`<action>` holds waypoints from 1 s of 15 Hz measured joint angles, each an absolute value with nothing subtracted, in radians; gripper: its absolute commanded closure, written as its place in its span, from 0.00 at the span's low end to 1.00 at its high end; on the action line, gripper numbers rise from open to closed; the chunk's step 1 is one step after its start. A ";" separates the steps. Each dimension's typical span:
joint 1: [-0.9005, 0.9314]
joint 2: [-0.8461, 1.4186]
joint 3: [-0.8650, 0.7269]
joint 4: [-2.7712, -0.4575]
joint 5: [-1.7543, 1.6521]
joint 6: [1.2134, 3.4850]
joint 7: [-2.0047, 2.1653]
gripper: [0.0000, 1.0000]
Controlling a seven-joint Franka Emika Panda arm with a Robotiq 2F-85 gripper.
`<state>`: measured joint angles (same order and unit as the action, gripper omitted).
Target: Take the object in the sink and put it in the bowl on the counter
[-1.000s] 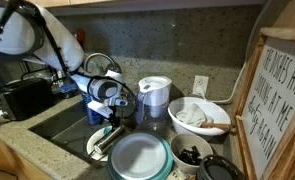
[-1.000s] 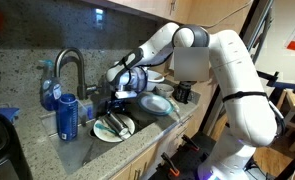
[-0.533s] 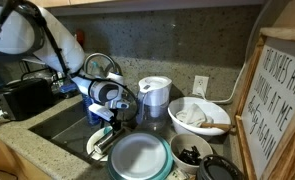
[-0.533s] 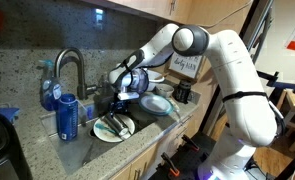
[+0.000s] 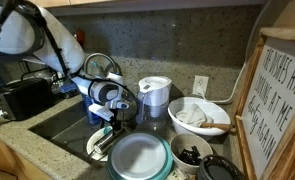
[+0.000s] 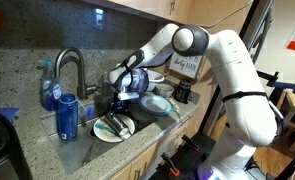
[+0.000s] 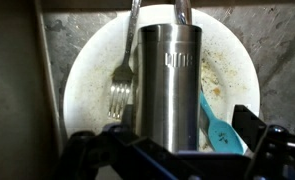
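Note:
The silver metal tumbler [image 7: 167,80] lies on a dirty white plate [image 7: 237,70] in the dark sink [image 5: 62,122], beside a fork [image 7: 121,85] and a teal spoon [image 7: 220,122]. My gripper [image 7: 165,142] hangs just above it, open, with a finger on each side and a gap to the right finger. In both exterior views the gripper [image 5: 109,113] [image 6: 120,101] is low over the plate [image 6: 114,128]. The stack of teal-rimmed plates [image 5: 140,157] [image 6: 157,103] sits on the granite counter [image 5: 47,165] next to the sink, with nothing on it.
A chrome faucet [image 6: 70,68] and a blue soap bottle [image 6: 69,117] stand at the sink. A white-lidded pitcher [image 5: 154,96], a white bowl [image 5: 199,115], a small bowl with dark contents [image 5: 191,154] and a framed sign [image 5: 279,95] crowd the counter.

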<state>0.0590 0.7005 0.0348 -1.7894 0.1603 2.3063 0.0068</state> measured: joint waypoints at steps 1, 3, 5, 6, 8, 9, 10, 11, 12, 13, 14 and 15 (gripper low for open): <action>0.058 0.702 0.036 -1.789 0.160 2.306 0.006 0.00; 0.055 0.712 0.036 -1.781 0.160 2.306 0.004 0.00; 0.050 0.732 0.037 -1.762 0.160 2.306 0.003 0.00; 0.048 0.744 0.037 -1.748 0.160 2.306 0.002 0.00; 0.044 0.774 0.037 -1.719 0.160 2.306 0.002 0.00; 0.042 0.791 0.037 -1.702 0.160 2.306 0.001 0.00; 0.041 0.809 0.037 -1.685 0.160 2.306 0.000 0.00; 0.040 0.828 0.038 -1.667 0.160 2.305 -0.002 0.00; 0.038 0.848 0.039 -1.648 0.160 2.305 -0.005 0.00; 0.037 0.867 0.041 -1.628 0.160 2.303 -0.013 0.00; 0.036 0.886 0.043 -1.606 0.160 2.299 -0.016 0.00; 0.037 0.903 0.044 -1.586 0.160 2.293 -0.016 0.00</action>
